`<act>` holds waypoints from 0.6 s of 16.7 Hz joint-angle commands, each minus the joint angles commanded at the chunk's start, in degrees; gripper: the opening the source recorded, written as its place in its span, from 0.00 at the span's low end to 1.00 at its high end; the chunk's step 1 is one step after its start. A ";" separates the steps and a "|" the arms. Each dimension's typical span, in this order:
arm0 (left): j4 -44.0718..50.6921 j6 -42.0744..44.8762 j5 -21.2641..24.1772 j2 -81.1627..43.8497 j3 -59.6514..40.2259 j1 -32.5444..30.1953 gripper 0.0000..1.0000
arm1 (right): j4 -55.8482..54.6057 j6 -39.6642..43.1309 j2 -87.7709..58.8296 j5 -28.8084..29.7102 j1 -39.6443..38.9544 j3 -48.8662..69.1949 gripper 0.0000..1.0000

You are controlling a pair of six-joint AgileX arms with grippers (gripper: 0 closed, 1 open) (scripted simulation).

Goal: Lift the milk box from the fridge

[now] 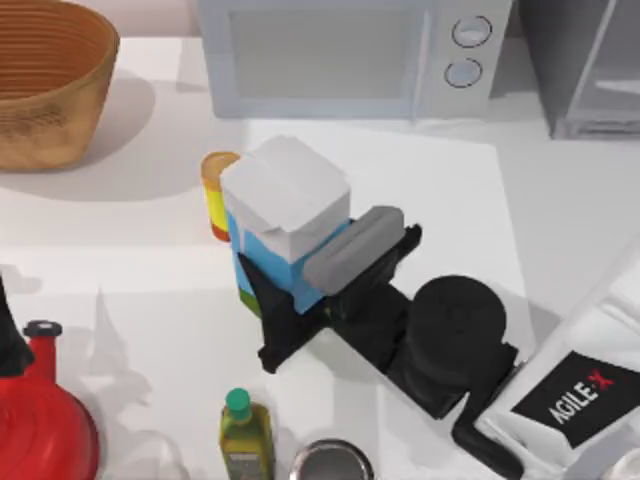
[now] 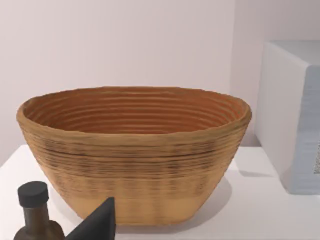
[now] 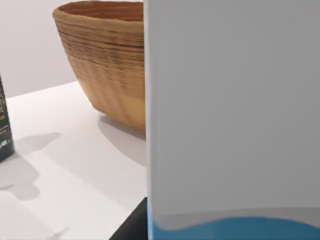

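The milk box [image 1: 285, 210], with its white top, light-blue sides and green bottom band, stands tilted over the middle of the table, outside the fridge [image 1: 590, 70] at the back right. My right gripper [image 1: 320, 275] is shut on it, one finger on each side of its lower part. Whether its base touches the table I cannot tell. In the right wrist view the milk box [image 3: 230, 110] is a close white wall with a blue band below. My left arm [image 1: 8, 335] is parked at the left edge.
A yellow canister [image 1: 218, 195] stands right behind the carton. The white microwave [image 1: 350, 55] is at the back, the woven basket [image 1: 50, 80] at the back left. A green-capped bottle [image 1: 245, 435], a metal can [image 1: 330, 462] and a red vessel [image 1: 40, 415] line the front.
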State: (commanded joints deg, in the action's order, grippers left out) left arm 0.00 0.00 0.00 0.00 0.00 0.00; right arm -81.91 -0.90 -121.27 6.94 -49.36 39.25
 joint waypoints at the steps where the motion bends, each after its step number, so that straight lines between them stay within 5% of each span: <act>1: 0.00 0.00 0.00 0.00 0.00 0.00 1.00 | 0.00 0.00 0.00 0.00 0.00 0.00 0.23; 10: 0.00 0.00 0.00 0.00 0.00 0.00 1.00 | 0.00 0.00 0.00 0.00 0.00 0.00 0.90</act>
State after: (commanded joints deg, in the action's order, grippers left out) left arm 0.00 0.00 0.00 0.00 0.00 0.00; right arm -81.91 -0.90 -121.27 6.94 -49.36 39.25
